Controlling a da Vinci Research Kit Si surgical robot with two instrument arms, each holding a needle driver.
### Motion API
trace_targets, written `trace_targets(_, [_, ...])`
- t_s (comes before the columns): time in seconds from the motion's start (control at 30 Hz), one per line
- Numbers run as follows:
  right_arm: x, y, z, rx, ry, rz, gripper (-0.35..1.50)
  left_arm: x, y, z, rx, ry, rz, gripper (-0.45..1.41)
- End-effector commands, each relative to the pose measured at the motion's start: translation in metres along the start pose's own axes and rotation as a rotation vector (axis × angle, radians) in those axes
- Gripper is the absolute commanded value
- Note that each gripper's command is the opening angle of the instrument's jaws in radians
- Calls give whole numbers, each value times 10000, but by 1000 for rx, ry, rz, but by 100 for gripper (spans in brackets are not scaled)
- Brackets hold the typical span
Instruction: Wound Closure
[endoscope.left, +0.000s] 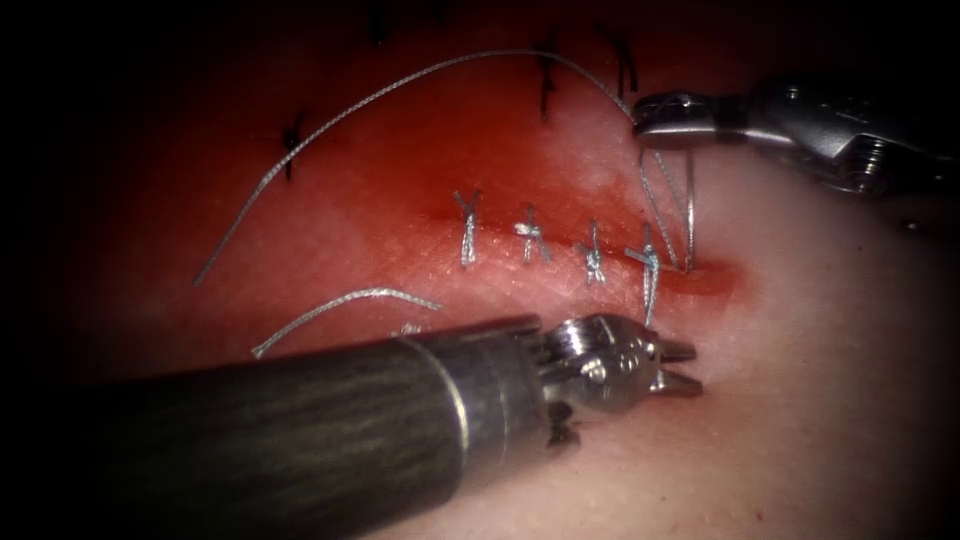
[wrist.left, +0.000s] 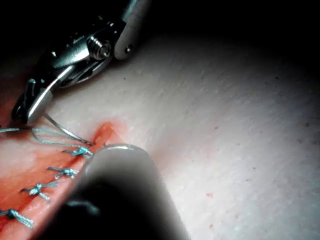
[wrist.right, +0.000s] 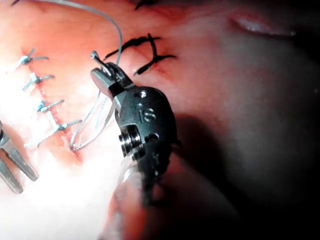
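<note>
The cut (endoscope.left: 590, 262) runs across the red-stained tissue (endoscope.left: 820, 330) and carries several knotted stitches (endoscope.left: 533, 238). My right tool (endoscope.left: 642, 120) hangs above the cut's right end, jaws shut on the needle (endoscope.left: 690, 205) near one end. The needle curves down and meets the tissue at the right end of the cut (endoscope.left: 688, 267), with strands of thread (endoscope.left: 655, 205) beside it. From the right tool (wrist.right: 100, 72) a long thread (endoscope.left: 400, 85) arcs left to a free end. My left tool (endoscope.left: 692, 368) sits just in front of the cut, jaws open, holding nothing. The left tool (wrist.right: 24, 182) and right tool (wrist.left: 25, 112) also appear in the opposite wrist views.
A loose piece of thread (endoscope.left: 340, 300) lies on the tissue just behind the left tool's shaft (endoscope.left: 300, 430). Dark stitches (endoscope.left: 545, 85) mark the tissue behind the cut. Red fluid (endoscope.left: 500, 170) spreads around the stitch line.
</note>
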Motion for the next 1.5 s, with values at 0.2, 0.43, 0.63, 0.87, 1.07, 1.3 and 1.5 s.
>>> trace_targets(0.2, [8, 8, 13, 2, 15, 56, -35, 3, -2, 7, 2, 0, 2, 32])
trace_targets(0.43, [2, 9, 13, 35, 13, 151, -35, 1, -2, 6, -1, -2, 5, 32])
trace_targets(0.63, [-1, 5, 14, 83, 7, 218, -35, -1, -3, 5, -2, -2, 6, 32])
trace_targets(0.87, [-1, -1, 18, 153, 12, 297, -35, -5, -5, 1, -7, 0, 10, 32])
trace_targets(1.07, [-1, -5, 17, 161, 9, 306, -35, -8, -7, -4, -5, -2, 5, 32])
trace_targets(1.3, [-1, -15, 16, 183, 8, 363, -35, -9, -8, -5, -6, -2, 7, 32])
trace_targets(1.5, [1, -20, 19, 220, 0, 373, -35, -10, -9, -5, -4, -3, 7, 32])
